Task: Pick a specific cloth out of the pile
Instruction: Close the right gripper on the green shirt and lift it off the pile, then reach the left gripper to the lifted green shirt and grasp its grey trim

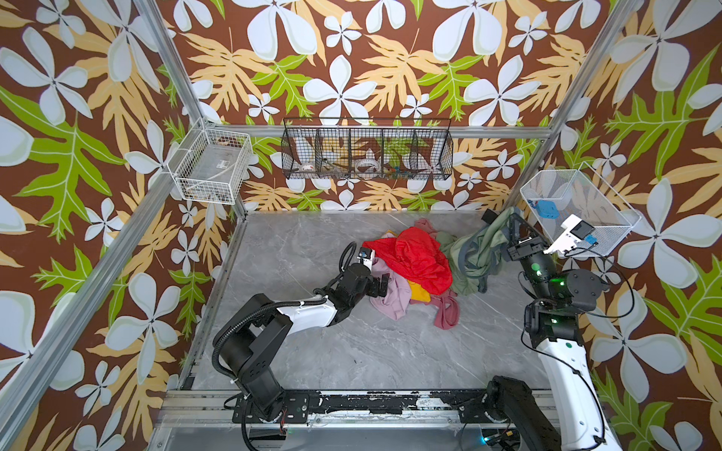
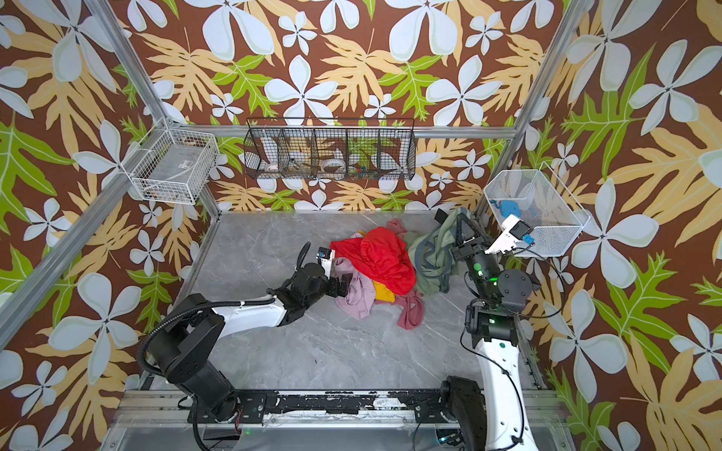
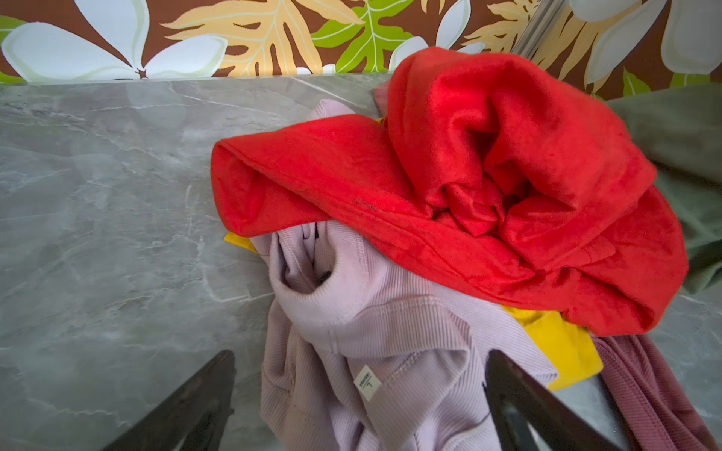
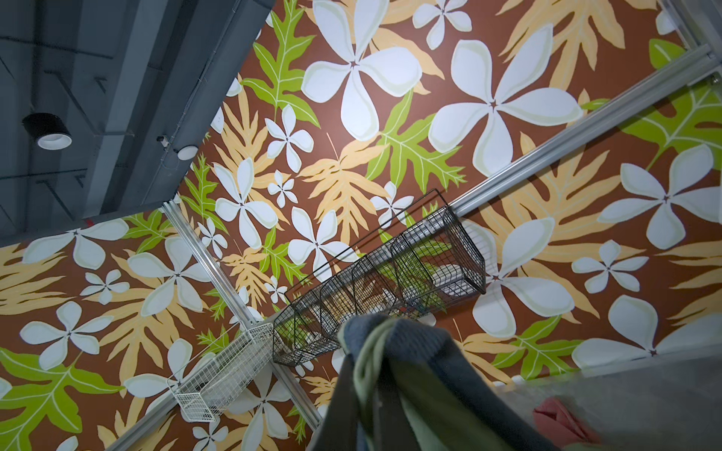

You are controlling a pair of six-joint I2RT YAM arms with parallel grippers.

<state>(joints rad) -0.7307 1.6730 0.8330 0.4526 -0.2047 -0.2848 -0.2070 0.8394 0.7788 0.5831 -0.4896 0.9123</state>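
Sage-green cloth [image 1: 470, 255] is pinched at its top end by the closed right fingers [image 1: 516, 227] and held up at far right. Its long axis is hung down-left, with the lower end against the pile [image 1: 416, 261]. Left fingers [image 3: 515, 390] are spread wide, empty, astride the lilac garment [image 3: 375, 324]. Open surface [image 1: 312, 351] is seen nearward; the wire basket [image 1: 609, 230] is crowded close behind.

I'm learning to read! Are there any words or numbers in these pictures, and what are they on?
Small white tag on the ribbed lilac-pink garment: print too small and blurred to read.
Label on the clear box in the white wire basket: too blurred.
No other text shows.
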